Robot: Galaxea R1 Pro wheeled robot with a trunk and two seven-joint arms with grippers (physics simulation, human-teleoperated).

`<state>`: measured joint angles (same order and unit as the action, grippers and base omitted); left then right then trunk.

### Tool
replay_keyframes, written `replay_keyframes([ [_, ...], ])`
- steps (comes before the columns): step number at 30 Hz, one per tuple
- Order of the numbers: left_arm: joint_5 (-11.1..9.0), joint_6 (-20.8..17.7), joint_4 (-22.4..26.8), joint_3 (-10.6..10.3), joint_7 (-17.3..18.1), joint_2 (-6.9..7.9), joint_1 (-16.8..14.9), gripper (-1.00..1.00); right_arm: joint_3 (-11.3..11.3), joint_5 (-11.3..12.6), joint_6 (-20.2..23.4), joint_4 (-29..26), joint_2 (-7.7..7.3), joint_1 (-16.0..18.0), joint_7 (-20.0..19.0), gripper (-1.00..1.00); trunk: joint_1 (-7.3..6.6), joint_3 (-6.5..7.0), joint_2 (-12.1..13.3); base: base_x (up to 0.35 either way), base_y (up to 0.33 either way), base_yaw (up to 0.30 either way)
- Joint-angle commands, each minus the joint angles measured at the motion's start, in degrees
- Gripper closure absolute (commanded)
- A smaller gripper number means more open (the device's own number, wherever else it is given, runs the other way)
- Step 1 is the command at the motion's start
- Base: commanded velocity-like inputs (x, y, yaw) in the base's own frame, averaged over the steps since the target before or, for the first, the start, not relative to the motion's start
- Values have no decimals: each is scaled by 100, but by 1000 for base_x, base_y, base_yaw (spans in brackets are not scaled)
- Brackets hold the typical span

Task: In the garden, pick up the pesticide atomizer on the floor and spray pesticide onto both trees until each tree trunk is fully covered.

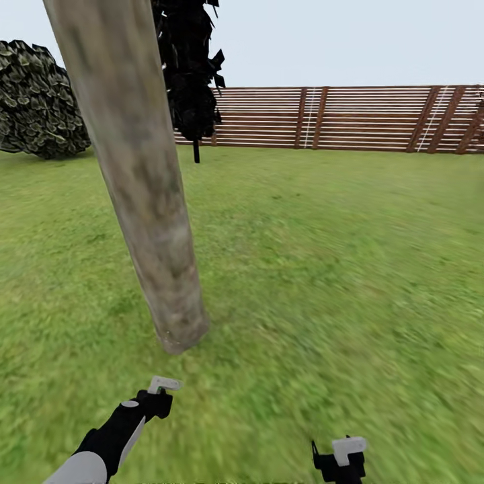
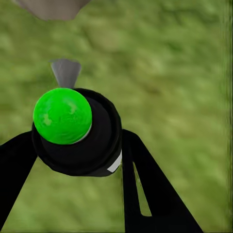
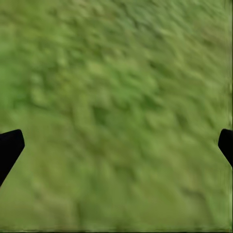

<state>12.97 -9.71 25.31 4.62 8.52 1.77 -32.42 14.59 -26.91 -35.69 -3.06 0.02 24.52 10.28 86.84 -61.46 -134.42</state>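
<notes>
The left gripper (image 2: 73, 160) is clamped on the pesticide atomizer (image 2: 77, 133) — the tree trunk (image 1: 144, 195) rises just ahead of its jaws. The right gripper (image 3: 116, 145) hangs over grass, jaws spread wide.

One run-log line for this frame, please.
left end effector: shut on atomizer, nozzle toward trunk | right end effector: open, empty, over grass | phase: at tree, spraying position

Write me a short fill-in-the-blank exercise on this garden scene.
1. The left claw is shut on a dark sprayer with a bright ____ top.
2. The right claw is open over bare ____.
3. Just ahead of the left claw stands a thick grey-brown tree ____.
4. Behind the lawn runs a brown slatted wooden ____.

Missing words: green; grass; trunk; fence
</notes>
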Motion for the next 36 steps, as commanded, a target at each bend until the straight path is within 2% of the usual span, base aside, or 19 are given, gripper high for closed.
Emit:
replay_keyframes([
  [1, 1, -8, 0, -2, 2, -5, -1, 100, -2, 0, 0, -2, -14, 0, 0, -100, 0, 0, 0, -55, 0, -178],
  [3, 3, -45, 45, -4, 6, -58, -25, 100, -6, 1, 0, -13, -31, 0, 0, -100, 0, 0, 0, -18, 0, -60],
  [6, -1, -296, 214, -70, 99, -106, -209, 100, -8, -5, 0, -18, -36, 0, 0, -100, 0, 0, 0, -5, 0, -16],
  [7, 2, -553, 338, -141, 295, -80, -310, 100, -9, -6, 0, -14, -37, 0, 0, -100, 0, 0, 0, -1, 0, -4],
  [9, 11, -757, 540, -167, 546, -7, -380, 100, -9, -7, 0, -12, -37, 0, 0, -100, 0, 0, 0, -1, 0, -2],
  [11, 16, -824, 664, -161, 690, 136, -400, 100, -9, -7, 0, -9, -43, 0, 0, -100, 0, 0, 0, 0, 0, 0],
  [12, -18, -858, 726, -153, 768, 414, -402, 100, -14, -7, 0, -4, -42, 0, 0, -100, 0, 0, 0, 0, 0, 0],
  [13, -36, -866, 741, -150, 788, 564, -393, 100, -16, -7, 0, 0, -40, 0, 0, -100, 0, 0, 0, 0, 0, 0],
  [15, -27, -872, 751, -161, 799, 680, -359, 100, -17, -7, 4, 2, -38, 0, 0, -100, 0, 0, 0, 0, 0, 0],
  [19, -5, -940, 771, -204, 800, 604, -372, 100, -18, -10, 5, 2, -38, 0, 0, -100, 0, 0, 0, 0, 0, 0],
  [22, -26, -1220, 792, -198, 800, 519, -418, 100, -21, -15, 8, 6, -38, 0, -2, -100, 0, 0, 0, 0, 0, 0],
  [27, -48, -1321, 1131, -172, 775, 502, -451, 100, -26, -16, 9, 7, -38, 0, -5, -100, 0, 0, 0, -137, 0, 0],
  [31, -49, -1323, 1180, -194, 778, 487, -484, 100, -27, -16, 8, 10, -38, 0, -1, -100, 0, 0, 0, -330, 0, 93],
  [36, -45, -1429, 1573, -207, 790, 271, -501, 100, -27, -16, 7, 15, -38, 0, 0, -100, 0, 0, 0, -69, 0, 126],
])
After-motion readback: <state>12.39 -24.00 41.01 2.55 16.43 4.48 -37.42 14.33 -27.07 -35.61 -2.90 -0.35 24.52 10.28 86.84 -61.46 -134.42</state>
